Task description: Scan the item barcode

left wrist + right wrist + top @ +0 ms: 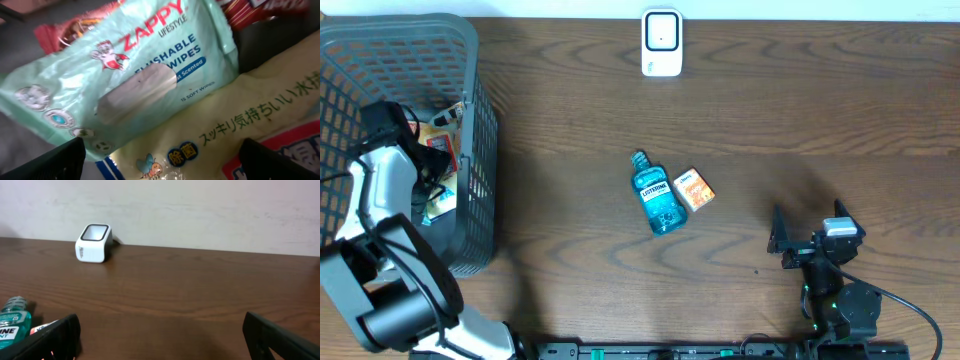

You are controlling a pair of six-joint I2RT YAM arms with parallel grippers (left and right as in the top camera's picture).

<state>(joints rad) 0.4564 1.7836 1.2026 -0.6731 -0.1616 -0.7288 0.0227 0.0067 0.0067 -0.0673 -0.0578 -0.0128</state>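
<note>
Basket (470, 100): grey plastic mesh, at 9 o'clock on the brown table (800, 110). The left arm reaches into it.

Left gripper (162, 145): fingers spread wide, holding nothing, poised close above the basket's contents.

Item under the left gripper: mint-green wipes pack (140, 75), lying flat and slanted inside the basket. Legible print: "ZAPPY LIFESTYLE", "FLUSHABLE WIPES", "Scented", "SOFT WIPES". A cartoon figure sits left of the brand name.

At the pack's 5 o'clock, partly beneath it: pale yellow pack (250, 125) with Japanese print, "スッキリ気持ちいい水", and "除菌" in a blue circle. At 12 o'clock, behind the wipes: red packet (75, 30), its writing illegible.

Barcode scanner (661, 42): white, dark window, upright at 12 o'clock on the table against the far edge, well apart from the basket.

Table centre: blue bottle (658, 200) labelled "LISTERINE", lying on its side, cap towards 11 o'clock. Just beside it at 3 o'clock: small orange box (695, 189), print too small to read.

Right gripper (806, 225): at 4 o'clock on the table, fingers spread wide, empty, facing the scanner.
</note>
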